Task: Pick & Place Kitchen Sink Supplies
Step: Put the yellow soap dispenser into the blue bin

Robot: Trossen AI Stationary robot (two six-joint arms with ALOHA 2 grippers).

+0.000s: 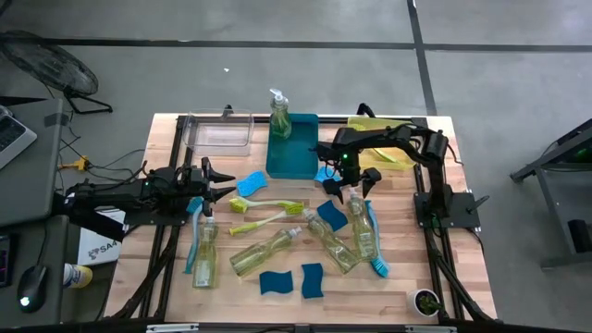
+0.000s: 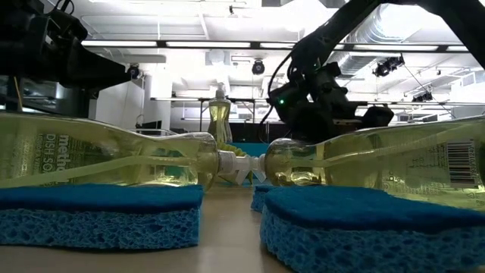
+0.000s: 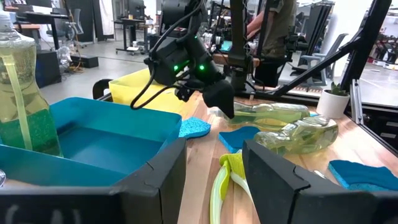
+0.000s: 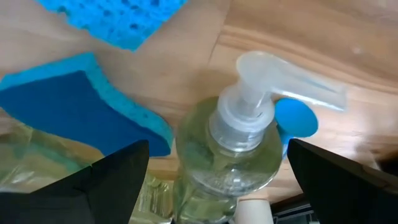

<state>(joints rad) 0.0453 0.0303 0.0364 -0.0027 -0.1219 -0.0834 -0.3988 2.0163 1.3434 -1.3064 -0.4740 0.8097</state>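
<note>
We see a wooden surface (image 1: 407, 268) with lots of sink things on it. Our right hand (image 1: 346, 188) hangs low over the middle of the surface, just in front of the teal bin (image 1: 294, 159). Its two fingers (image 4: 99, 180) are spread wide, one on each side of the pump top of a lying soap bottle (image 4: 239, 155). They do not squeeze it. A blue sponge (image 4: 74, 112) lies right beside that bottle's neck, and another sponge (image 4: 118, 18) lies a little farther off.

Our left hand (image 1: 222, 182) waits at the left side of the surface, pointing toward the middle. Its fingers (image 3: 273, 180) stand partly apart and hold nothing. A lime-green brush (image 3: 227, 180) lies on the wood between and beyond them.

One soap bottle (image 1: 279, 116) stands upright in the back corner of the teal bin. A clear bin (image 1: 219, 131) sits to the left of the teal one, and a yellow bin (image 1: 370, 123) sits to the right, partly under our right arm.

More soap bottles lie flat near the front, one on the left (image 1: 204, 254) and two in the middle (image 1: 264, 250). Two blue sponges (image 1: 275, 281) lie side by side at the front edge. A blue brush (image 1: 252, 184) lies near our left hand.
</note>
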